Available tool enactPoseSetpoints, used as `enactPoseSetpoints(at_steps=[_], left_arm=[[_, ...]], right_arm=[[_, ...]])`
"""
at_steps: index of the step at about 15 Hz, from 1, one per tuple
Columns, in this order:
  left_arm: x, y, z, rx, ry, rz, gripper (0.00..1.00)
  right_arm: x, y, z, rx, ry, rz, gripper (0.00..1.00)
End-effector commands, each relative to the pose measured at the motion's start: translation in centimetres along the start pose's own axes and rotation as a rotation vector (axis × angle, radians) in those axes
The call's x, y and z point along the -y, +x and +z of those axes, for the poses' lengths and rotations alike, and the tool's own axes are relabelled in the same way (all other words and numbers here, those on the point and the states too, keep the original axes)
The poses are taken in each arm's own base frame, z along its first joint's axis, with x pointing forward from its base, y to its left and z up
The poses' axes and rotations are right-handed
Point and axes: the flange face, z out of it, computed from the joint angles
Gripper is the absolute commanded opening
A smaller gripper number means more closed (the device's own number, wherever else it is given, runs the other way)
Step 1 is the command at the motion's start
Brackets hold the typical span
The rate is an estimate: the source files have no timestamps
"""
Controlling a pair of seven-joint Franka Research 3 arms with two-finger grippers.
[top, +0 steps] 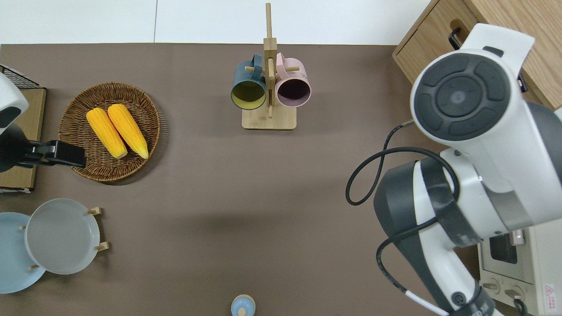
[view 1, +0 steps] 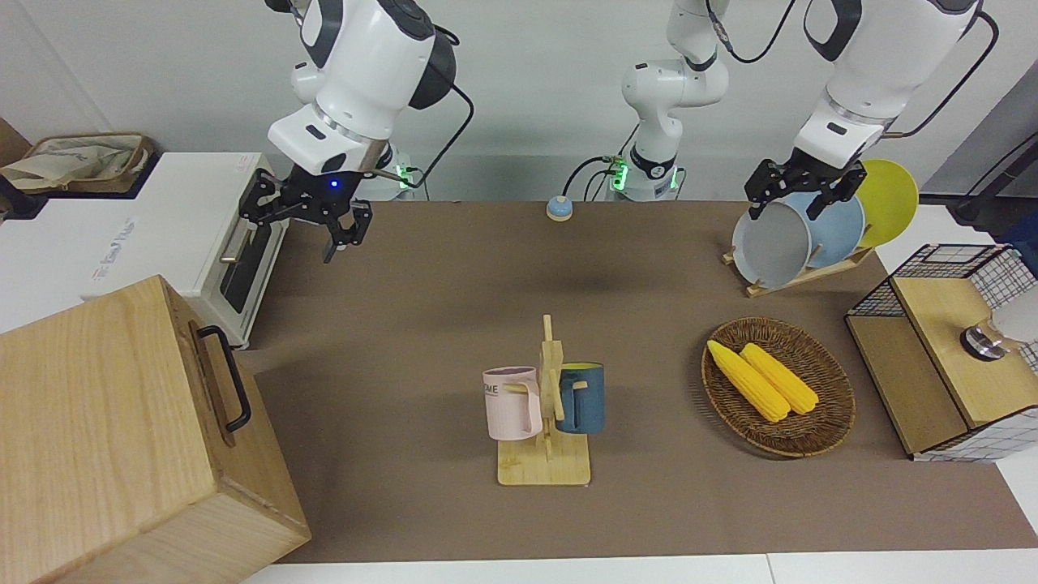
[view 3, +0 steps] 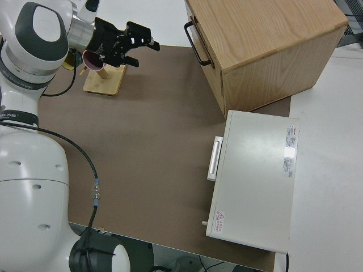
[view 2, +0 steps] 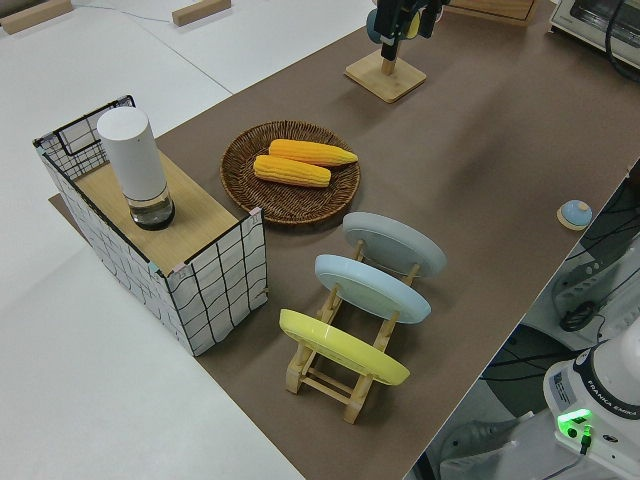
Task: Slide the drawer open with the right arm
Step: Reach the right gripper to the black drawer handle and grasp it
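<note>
The drawer is shut, flush in the front of the large pale wooden box at the right arm's end of the table. Its black bar handle also shows in the right side view and is partly hidden in the overhead view. My right gripper is open and empty, up in the air with its blue wrist light on. It is apart from the handle and nearer the white toaster oven. In the right side view the gripper points toward the box. In the overhead view the arm's own links hide it. The left gripper is parked.
A mug rack with a pink and a blue mug stands mid-table. A wicker basket holds two corn cobs. A plate rack and a wire-mesh cabinet are toward the left arm's end, and a small blue bell is at the table's edge between the two arms.
</note>
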Motion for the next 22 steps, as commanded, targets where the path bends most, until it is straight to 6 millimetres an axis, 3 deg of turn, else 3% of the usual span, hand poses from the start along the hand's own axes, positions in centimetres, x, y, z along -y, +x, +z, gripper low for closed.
enactPoseSetpoints(at_steps=[1,8,14,17,20,22], left_arm=[[0.1,0.1,-0.4,0.005,0.016,0.011,0.99],[0.1,0.2,-0.3,0.008,0.016,0.011,0.99],[0.1,0.1,-0.4,0.005,0.016,0.011,0.99],[0.1,0.1,-0.4,0.005,0.016,0.011,0.99],[0.1,0.1,-0.4,0.005,0.016,0.011,0.99],[0.1,0.1,-0.4,0.005,0.016,0.011,0.99]], right_arm=[[2.0,1.6,2.4,-0.042,-0.151,-0.088,0.983],[7.9,3.5,9.3,-0.065,-0.458,-0.181,0.979],[11.6,4.3,15.1,-0.1,-0.671,-0.228,0.979],[12.0,4.8,17.7,-0.13,-0.781,-0.252,0.977],[10.6,5.2,20.7,-0.148,-0.902,-0.273,0.975],[10.4,5.2,21.3,-0.151,-0.924,-0.279,0.975]])
